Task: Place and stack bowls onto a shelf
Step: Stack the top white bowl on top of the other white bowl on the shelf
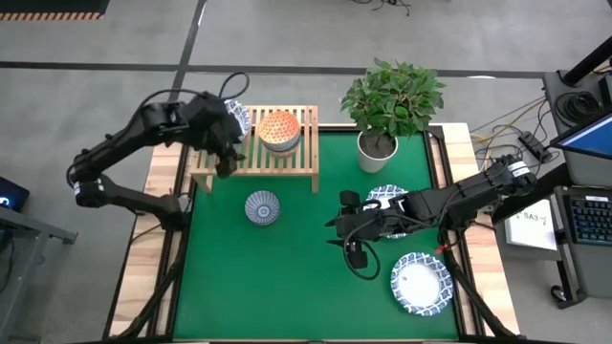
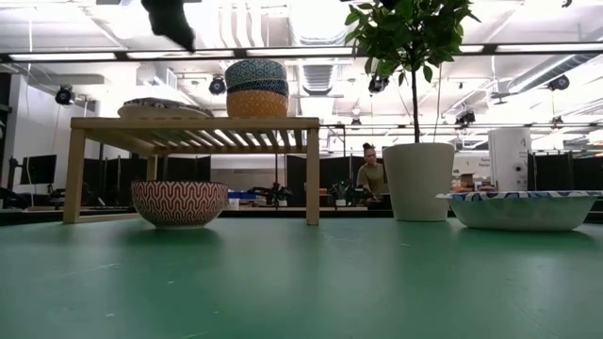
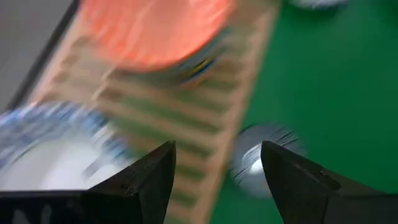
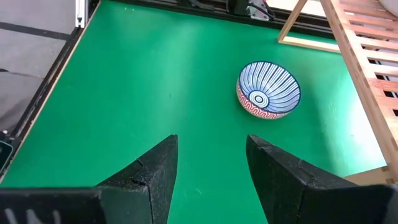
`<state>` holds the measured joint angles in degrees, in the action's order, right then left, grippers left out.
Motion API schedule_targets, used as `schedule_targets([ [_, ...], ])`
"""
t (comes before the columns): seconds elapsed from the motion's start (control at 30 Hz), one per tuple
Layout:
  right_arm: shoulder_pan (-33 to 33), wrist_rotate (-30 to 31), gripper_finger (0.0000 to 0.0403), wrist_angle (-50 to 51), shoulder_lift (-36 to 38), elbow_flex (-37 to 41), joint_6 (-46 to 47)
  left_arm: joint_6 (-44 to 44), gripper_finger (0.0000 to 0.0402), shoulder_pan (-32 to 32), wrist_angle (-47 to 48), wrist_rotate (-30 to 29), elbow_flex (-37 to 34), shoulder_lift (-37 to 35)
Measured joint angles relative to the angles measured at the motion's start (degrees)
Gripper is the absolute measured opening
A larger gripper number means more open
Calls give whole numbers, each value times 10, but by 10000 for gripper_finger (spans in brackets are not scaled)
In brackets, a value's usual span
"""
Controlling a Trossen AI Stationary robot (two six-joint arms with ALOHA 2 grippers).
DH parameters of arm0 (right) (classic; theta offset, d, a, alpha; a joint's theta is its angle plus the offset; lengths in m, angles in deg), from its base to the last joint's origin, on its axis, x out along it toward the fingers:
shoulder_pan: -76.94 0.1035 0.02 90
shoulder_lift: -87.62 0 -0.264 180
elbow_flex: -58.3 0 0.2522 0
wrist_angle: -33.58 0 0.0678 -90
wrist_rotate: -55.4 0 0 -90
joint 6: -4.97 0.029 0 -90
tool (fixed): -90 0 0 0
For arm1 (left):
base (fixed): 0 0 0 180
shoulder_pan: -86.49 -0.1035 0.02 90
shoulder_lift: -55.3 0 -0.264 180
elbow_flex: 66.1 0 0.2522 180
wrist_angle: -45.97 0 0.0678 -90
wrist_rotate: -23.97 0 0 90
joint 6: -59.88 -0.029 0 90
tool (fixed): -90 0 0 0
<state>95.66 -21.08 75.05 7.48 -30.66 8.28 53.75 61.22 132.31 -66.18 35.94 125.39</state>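
The light-wood shelf stands at the table's far left. On its left end lies a wide white blue-rimmed bowl, partly under my left arm; it also shows in the low view. A stack of small deep bowls, orange inside the top one, rests on the shelf's middle. A small bowl, blue-striped inside and red outside, stands on the mat in front of the shelf. My left gripper hovers open and empty above the shelf's left part. My right gripper is open and empty over the mat, right of that bowl.
A plant in a white pot stands to the right of the shelf. One wide bowl lies partly under my right arm, and another sits near the front right. The mat's front left is bare green.
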Motion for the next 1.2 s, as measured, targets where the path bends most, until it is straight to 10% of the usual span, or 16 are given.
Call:
schedule_targets([
  [0.67,0,0,180,-16,-21,2,65,212,190,401,-308,-127,-298,-62],
  [1.2,-37,-11,180,334,-50,27,503,227,190,426,-384,-145,-346,41],
])
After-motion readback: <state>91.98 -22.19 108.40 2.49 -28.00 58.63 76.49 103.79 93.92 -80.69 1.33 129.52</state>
